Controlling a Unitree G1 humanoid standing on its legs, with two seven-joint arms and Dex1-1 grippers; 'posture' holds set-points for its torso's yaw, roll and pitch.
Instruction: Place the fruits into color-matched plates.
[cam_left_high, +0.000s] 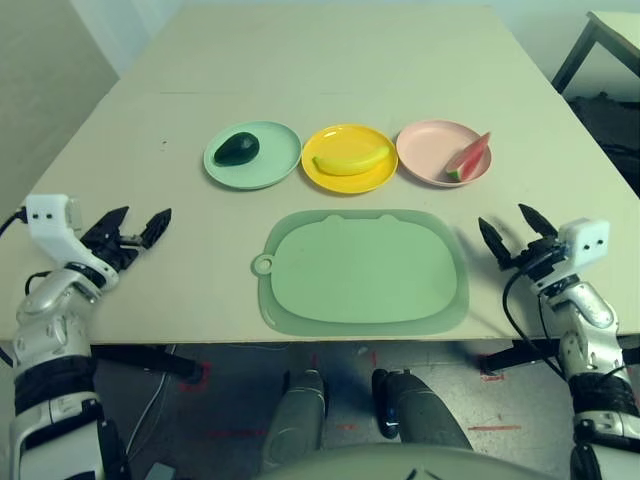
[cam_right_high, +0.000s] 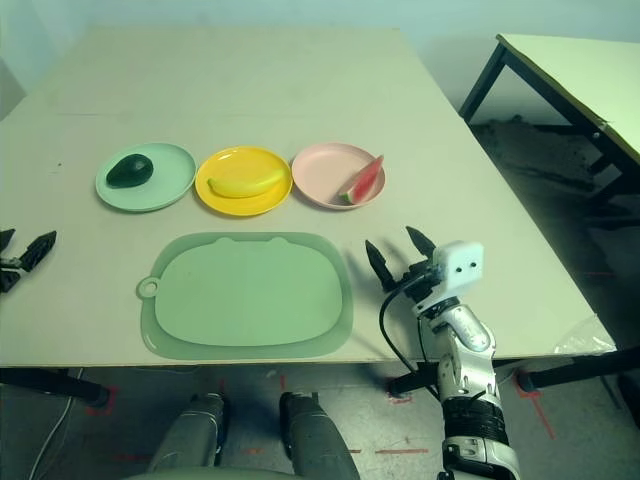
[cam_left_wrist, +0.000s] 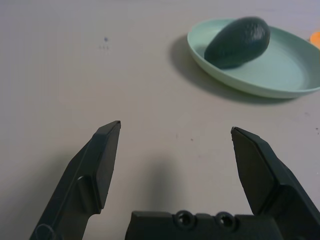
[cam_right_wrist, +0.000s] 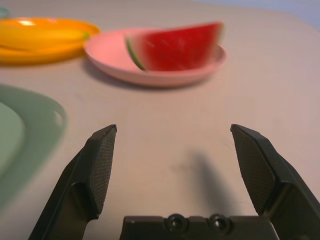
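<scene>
From my seat the sorting looks finished: the avocado lies in the mint green plate, the banana in the yellow plate, and the watermelon wedge leans on the near right rim of the pink plate. I see nothing left to move. The green cutting board sits bare, just in front of the row of plates. My left gripper hovers spread and empty near the counter's left edge, my right gripper spread and empty near the right front corner. Both stand well apart from the plates, with open counter between, so I judge either arm has free room.
</scene>
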